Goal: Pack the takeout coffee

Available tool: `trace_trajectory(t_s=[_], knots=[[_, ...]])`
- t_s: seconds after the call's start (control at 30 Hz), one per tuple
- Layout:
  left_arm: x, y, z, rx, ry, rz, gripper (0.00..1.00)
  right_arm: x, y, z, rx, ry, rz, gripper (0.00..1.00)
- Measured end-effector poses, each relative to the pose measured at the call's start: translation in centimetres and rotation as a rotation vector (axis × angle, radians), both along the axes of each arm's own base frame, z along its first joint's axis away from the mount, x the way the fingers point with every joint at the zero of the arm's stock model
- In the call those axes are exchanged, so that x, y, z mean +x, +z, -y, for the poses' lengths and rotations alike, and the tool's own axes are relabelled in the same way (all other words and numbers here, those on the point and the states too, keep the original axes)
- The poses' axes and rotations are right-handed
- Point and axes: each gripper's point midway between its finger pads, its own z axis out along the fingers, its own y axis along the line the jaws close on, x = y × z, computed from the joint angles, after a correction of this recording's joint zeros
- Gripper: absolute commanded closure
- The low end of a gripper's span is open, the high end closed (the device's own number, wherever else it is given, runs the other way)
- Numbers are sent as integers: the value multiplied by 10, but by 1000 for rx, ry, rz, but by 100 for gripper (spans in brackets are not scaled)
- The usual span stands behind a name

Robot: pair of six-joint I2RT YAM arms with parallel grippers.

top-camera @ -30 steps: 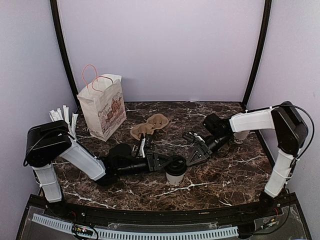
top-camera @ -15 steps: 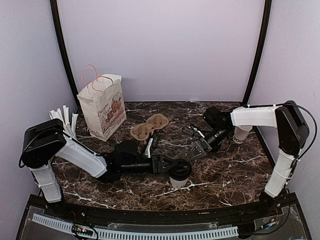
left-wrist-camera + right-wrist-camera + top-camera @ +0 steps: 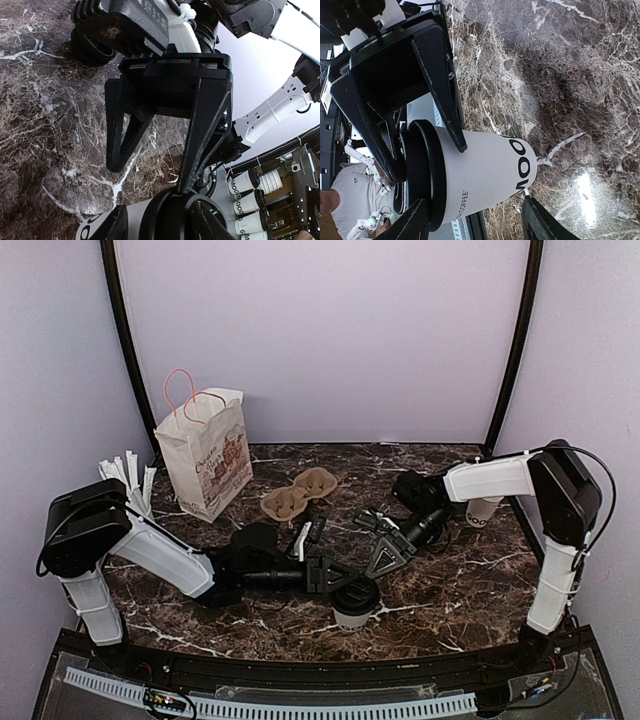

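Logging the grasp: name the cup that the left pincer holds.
The black-lidded cup, front centre, clamped in the left pincer. The other white cup stands far right, behind the right arm.

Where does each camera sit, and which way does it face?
Top external: above and behind, looking down at the table; both arms show.
Left wrist: low, facing the open right gripper; own fingers flank the takeout coffee.
Right wrist: low, facing the left gripper holding that cup; own fingertips at the bottom edge.
Shared: both wrist views show the cup.
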Motion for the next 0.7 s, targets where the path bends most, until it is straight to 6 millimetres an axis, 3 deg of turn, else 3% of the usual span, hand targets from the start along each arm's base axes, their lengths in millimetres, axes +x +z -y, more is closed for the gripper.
trace_trajectory(t_s=[0.17,0.33,0.47,0.53,0.7], knots=[[0,1,0,6,-1,3,54,-1,1,0,1,1,-3,38],[3,0,-1,44,5,38,36,-1,1,1,3,0,1,38],[8,3,-10,117,30,101,30,-3,2,-1,6,6,11,38],[11,10,-15,146,43,142,29,-3,4,-1,7,8,20,38],[16,52,-27,152,79,239,27,-2,4,-1,2,8,39,38]])
